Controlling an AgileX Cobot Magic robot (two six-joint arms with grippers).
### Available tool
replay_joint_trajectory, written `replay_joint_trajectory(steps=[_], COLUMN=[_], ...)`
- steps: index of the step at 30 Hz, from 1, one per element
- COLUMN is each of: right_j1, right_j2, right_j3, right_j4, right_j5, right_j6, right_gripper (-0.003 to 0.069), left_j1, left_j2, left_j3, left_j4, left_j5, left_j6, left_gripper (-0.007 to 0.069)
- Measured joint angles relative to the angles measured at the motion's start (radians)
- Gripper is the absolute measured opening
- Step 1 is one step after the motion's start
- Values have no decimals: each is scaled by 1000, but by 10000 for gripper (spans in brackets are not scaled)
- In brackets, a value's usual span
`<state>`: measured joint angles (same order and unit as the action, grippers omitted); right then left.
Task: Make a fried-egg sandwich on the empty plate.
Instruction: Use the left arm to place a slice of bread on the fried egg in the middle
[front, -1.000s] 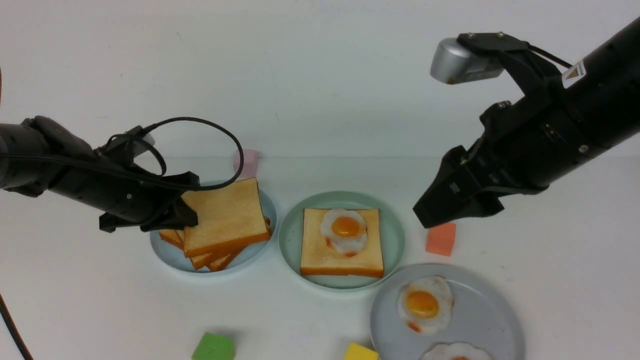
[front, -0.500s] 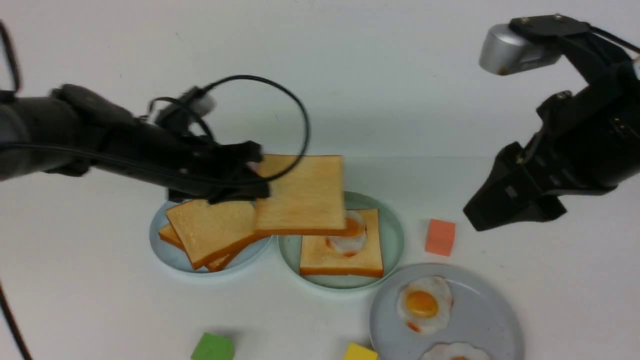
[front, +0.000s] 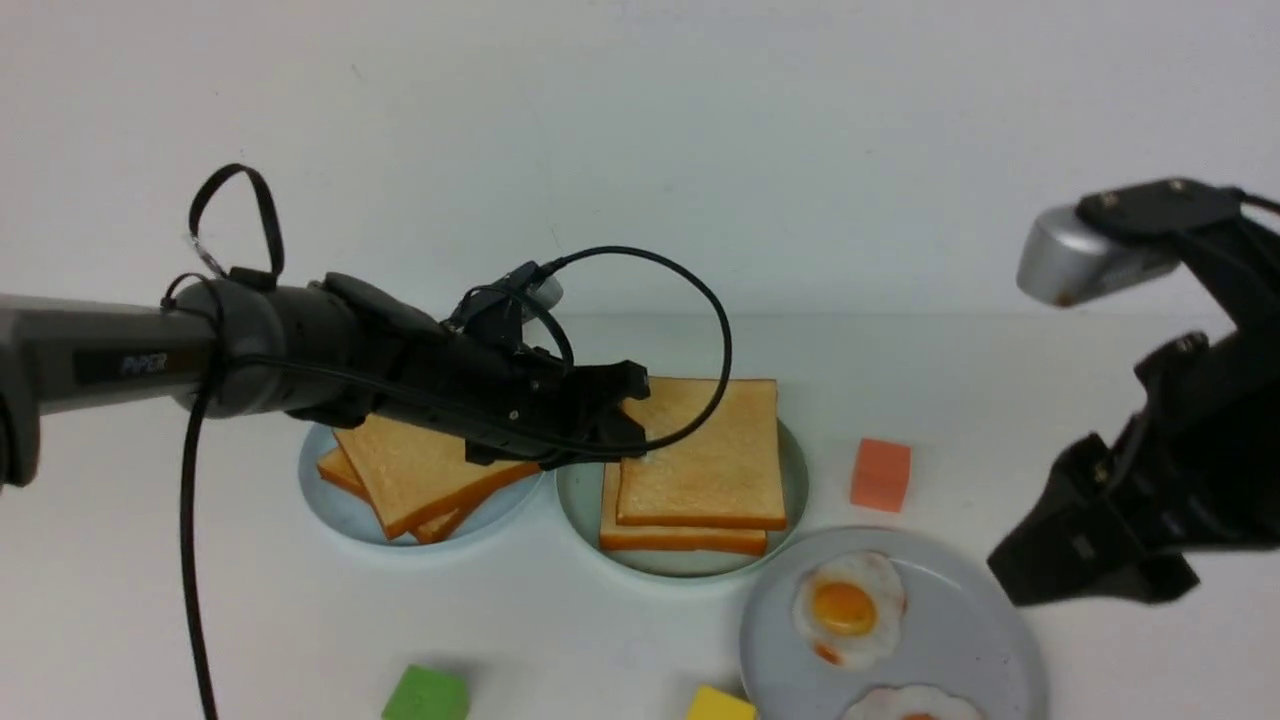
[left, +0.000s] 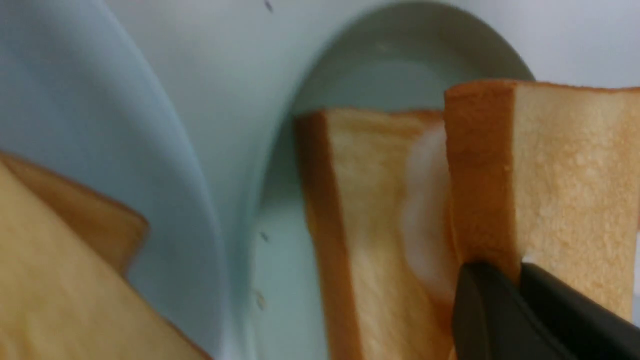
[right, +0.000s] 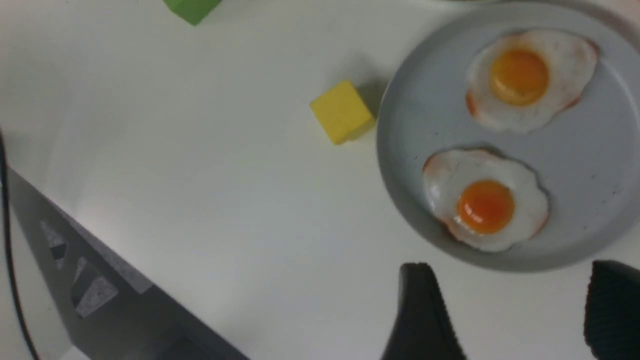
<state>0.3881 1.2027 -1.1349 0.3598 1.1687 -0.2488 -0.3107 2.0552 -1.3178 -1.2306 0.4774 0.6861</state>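
The mint-green plate (front: 792, 470) at the table's middle holds a toast slice (front: 680, 540). A second toast slice (front: 710, 455) lies over it, a little askew, and covers the fried egg in the front view. My left gripper (front: 625, 425) is shut on this top slice's left edge. In the left wrist view the black fingers (left: 480, 300) pinch the crust of the top slice (left: 565, 175), with egg white (left: 425, 210) showing between it and the lower slice (left: 360, 200). My right gripper (front: 1080, 580) hangs open at the far right, holding nothing.
A pale blue plate (front: 330, 510) to the left carries a skewed pile of toast (front: 420, 475). A grey plate (front: 960, 640) in front right holds two fried eggs (front: 848, 608). Orange (front: 881, 474), green (front: 427, 694) and yellow (front: 720, 704) cubes lie on the table.
My left gripper lifted a toast slice off the pile and carried it right onto the egg on the mint-green plate. My right arm drew back to the right and lower.
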Motion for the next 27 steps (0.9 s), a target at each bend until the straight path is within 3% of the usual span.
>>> replay_joint_trajectory(steps=[13, 21, 24, 27], right_j1=[0, 0, 0, 0], right_j2=[-52, -55, -55, -55], right_j3=[56, 56, 56, 56], right_j4=[10, 10, 7, -9], right_j5=[-21, -21, -31, -38], right_j6=[4, 4, 4, 4], right_gripper=[443, 435, 398, 339], left_j1=[0, 0, 0, 0], left_j2=[13, -4, -37, -68], left_j3=[-12, -17, -17, -17], left_j4=[32, 123, 176, 233], left_j5=[4, 17, 20, 31], left_j6=[-14, -88, -102, -142], left_gripper=[63, 242, 324, 356])
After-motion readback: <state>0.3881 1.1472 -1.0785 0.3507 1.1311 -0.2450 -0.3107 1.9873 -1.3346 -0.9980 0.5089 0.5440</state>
